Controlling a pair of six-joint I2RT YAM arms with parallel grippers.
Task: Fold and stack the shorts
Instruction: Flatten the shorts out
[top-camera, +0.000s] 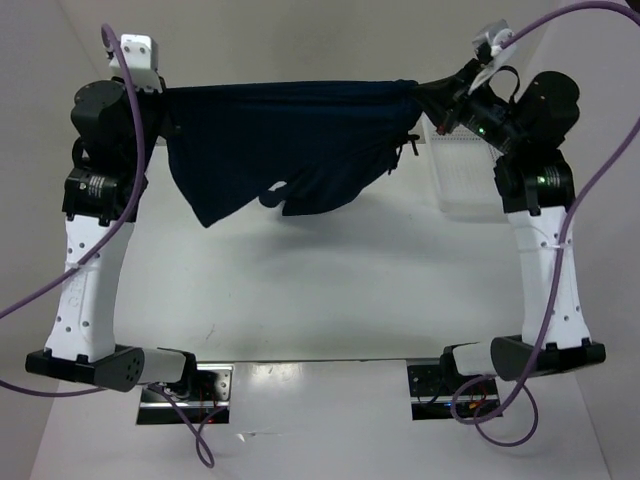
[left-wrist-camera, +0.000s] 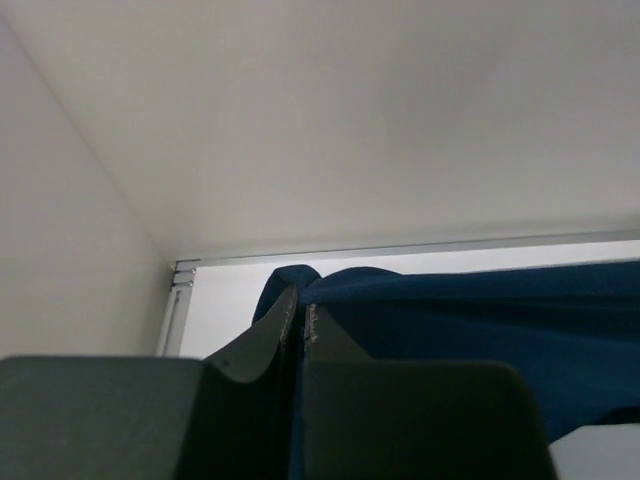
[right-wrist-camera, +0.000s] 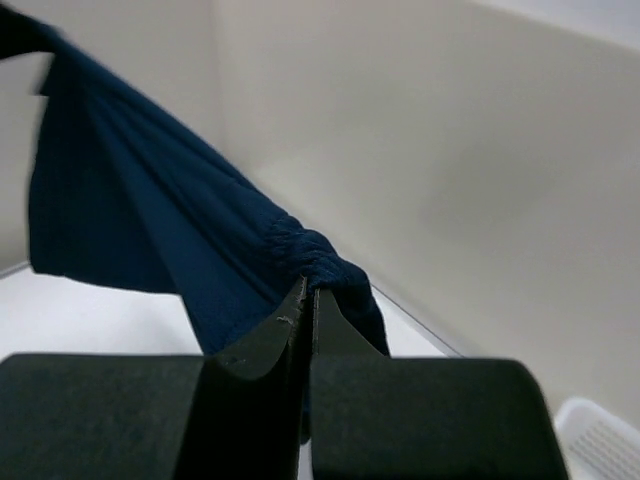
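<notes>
Shorts (top-camera: 290, 150) hang stretched in the air above the table (top-camera: 320, 290), between the left gripper (left-wrist-camera: 301, 312) and right gripper (right-wrist-camera: 306, 292), each pinched tight on a top corner. Soft, light and limp, they probably sag wherever unsupported, so those gathered corners look the surest hold.

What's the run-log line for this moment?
left tool: shut on shorts | right tool: shut on shorts | shorts: stretched aloft, unfolded
</notes>
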